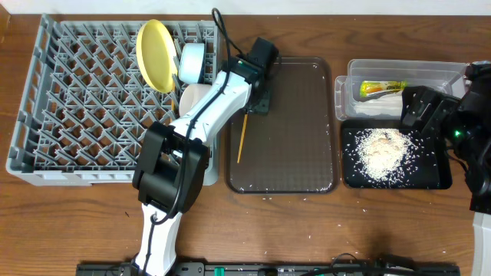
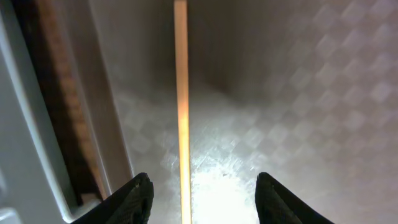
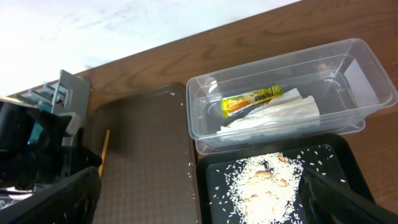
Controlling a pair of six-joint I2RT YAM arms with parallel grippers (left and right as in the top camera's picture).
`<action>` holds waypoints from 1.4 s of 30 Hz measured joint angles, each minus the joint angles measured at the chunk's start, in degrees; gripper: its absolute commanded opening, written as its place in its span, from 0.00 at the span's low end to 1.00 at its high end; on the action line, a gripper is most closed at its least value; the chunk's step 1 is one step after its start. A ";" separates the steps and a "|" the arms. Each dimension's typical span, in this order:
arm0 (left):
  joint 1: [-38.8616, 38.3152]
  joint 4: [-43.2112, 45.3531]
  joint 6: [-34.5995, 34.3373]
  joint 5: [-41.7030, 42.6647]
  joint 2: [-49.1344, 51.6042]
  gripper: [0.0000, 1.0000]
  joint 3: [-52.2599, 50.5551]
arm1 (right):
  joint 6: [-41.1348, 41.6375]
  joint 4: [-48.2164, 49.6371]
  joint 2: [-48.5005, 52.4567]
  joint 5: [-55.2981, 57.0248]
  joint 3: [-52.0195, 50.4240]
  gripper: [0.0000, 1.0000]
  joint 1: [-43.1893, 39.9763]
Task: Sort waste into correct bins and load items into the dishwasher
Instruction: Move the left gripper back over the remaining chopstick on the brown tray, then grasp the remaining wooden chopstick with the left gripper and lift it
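Note:
A thin wooden chopstick (image 1: 242, 138) lies on the brown tray (image 1: 299, 153); it also shows in the left wrist view (image 2: 181, 112). My left gripper (image 1: 259, 103) (image 2: 202, 199) is open just above the tray, its fingers either side of the chopstick. The yellow plate (image 1: 156, 54), a white cup (image 1: 192, 63) and a beige bowl (image 1: 193, 96) stand in the grey rack (image 1: 69, 107). The sachet (image 1: 381, 87) (image 3: 252, 99) and napkin (image 3: 280, 113) lie in the clear tub (image 1: 445, 74) (image 3: 354, 81). Rice scraps (image 1: 381, 149) (image 3: 264, 180) lie in the black tray (image 1: 437, 178) (image 3: 211, 171). My right gripper (image 1: 437, 115) (image 3: 199, 199) is open and empty above the black tray.
Loose rice grains are scattered on the wooden table near the brown tray's front edge (image 1: 268, 198) and on the brown tray (image 3: 189, 165). The rack's left half holds only pegs. The white cup shows in the rack.

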 measured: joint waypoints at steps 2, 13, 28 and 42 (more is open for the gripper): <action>0.00 -0.17 -0.35 0.02 0.00 0.54 -0.85 | 0.00 0.00 0.00 0.00 0.00 0.99 0.00; 0.00 -0.15 -1.44 0.68 0.00 0.54 -1.81 | 0.00 0.00 0.02 0.00 0.00 0.99 0.00; 0.48 4.02 -3.19 3.52 2.73 0.53 -1.88 | 0.00 0.00 0.00 0.00 0.00 0.99 0.00; 1.29 5.57 -7.98 5.60 4.57 0.53 -1.90 | 0.00 0.00 0.02 0.00 0.00 0.99 0.00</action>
